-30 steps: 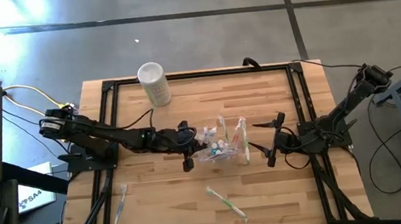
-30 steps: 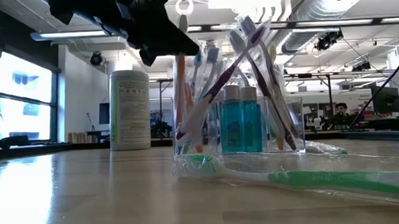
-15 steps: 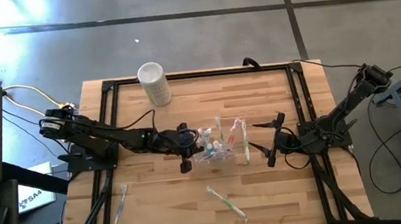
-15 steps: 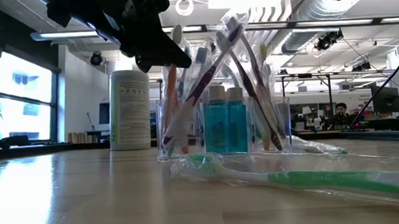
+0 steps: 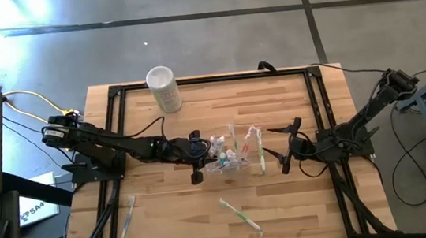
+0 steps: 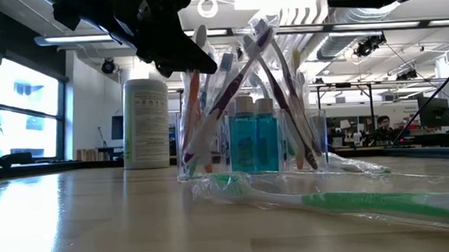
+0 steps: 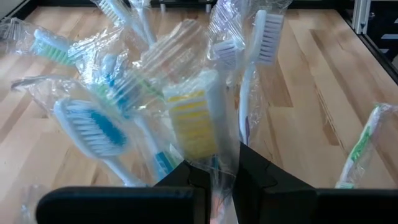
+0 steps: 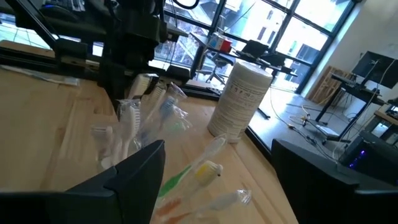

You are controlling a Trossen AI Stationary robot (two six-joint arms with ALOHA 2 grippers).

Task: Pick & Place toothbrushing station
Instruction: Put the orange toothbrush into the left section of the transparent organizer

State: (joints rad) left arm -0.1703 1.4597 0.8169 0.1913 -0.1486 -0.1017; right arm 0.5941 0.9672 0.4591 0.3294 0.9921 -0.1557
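Observation:
A small clear cup [image 6: 245, 144] stands on its base on the table, near the middle [image 5: 229, 158]. It holds several wrapped toothbrushes and two small teal bottles. My left gripper [image 5: 196, 160] is at the cup's left side, above its rim in the low view [image 6: 174, 47]. It is shut on a wrapped toothbrush with yellow bristles [image 7: 194, 118]. My right gripper [image 5: 286, 151] hovers open and empty to the right of the cup. Its fingers [image 8: 127, 180] stand wide apart, facing the toothbrushes [image 8: 140, 118]. My left gripper pinches the wrapped toothbrush just below its yellow-bristled head [image 7: 217, 171] between its two fingers [image 7: 186, 180]. The fingers come slanting down from the table's left. The toothbrush stands head up among the others in the cup, which rests on the table.
A tall white cylinder [image 5: 164, 88] stands at the far left. A wrapped green toothbrush [image 5: 241, 213] lies near the front edge, close in the low view [image 6: 354, 200]. Another wrapped toothbrush [image 5: 127, 219] lies at the front left. More wrapped toothbrushes [image 5: 257, 147] lean right of the cup.
My left gripper has drawn a little toward the table's left, still shut on the toothbrush. The cup with its toothbrushes and bottles has slid along the table the same way, staying upright. My right gripper has shifted slightly toward the cup.

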